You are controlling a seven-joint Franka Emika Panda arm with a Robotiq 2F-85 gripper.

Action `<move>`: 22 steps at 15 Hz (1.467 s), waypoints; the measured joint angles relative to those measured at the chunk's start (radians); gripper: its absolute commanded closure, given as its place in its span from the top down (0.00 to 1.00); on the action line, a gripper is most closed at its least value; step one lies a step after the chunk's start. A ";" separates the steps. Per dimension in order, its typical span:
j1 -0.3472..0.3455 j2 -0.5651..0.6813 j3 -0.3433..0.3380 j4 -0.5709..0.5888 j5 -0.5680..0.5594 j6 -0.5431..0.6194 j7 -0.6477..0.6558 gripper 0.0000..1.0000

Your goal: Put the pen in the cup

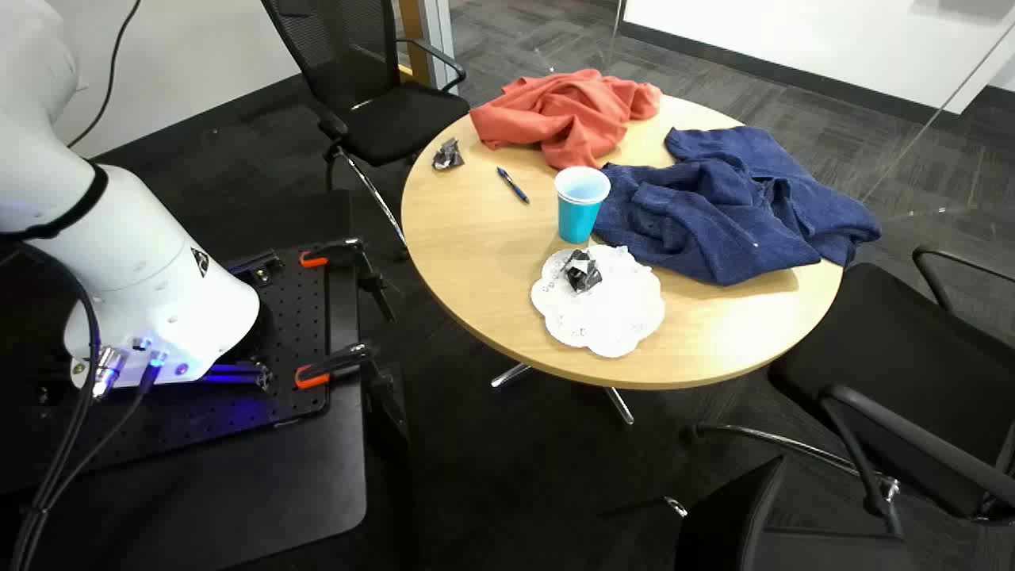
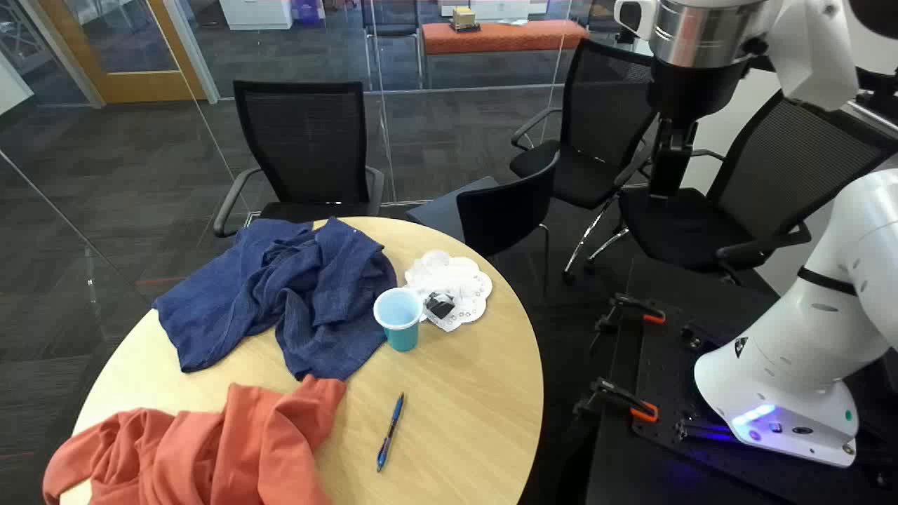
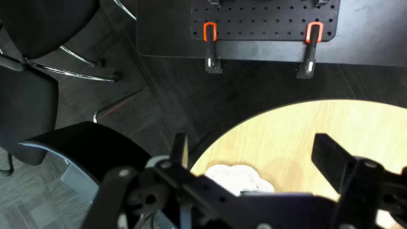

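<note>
My pincer [image 3: 251, 146] stands wide, its fingers [image 3: 327, 159] well apart, with nothing between them. The slim dark-blue pen [image 2: 391, 432] lies flat on the round table [image 2: 473, 428], near the upright teal cup [image 2: 403, 338] and touching neither it nor the coral cloth [image 2: 231, 449]. I judge it light, stiff and hard to harm, but smooth and apt to roll, so I'd close across its barrel, a little toward one end to leave length for the cup. I can read no brand or lettering on pen or cup; the small dark emblem [image 1: 200, 262] on my base [image 1: 158, 301] shows no legible words.
</note>
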 measured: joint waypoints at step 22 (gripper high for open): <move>0.183 0.304 0.067 0.040 0.000 0.377 -0.086 1.00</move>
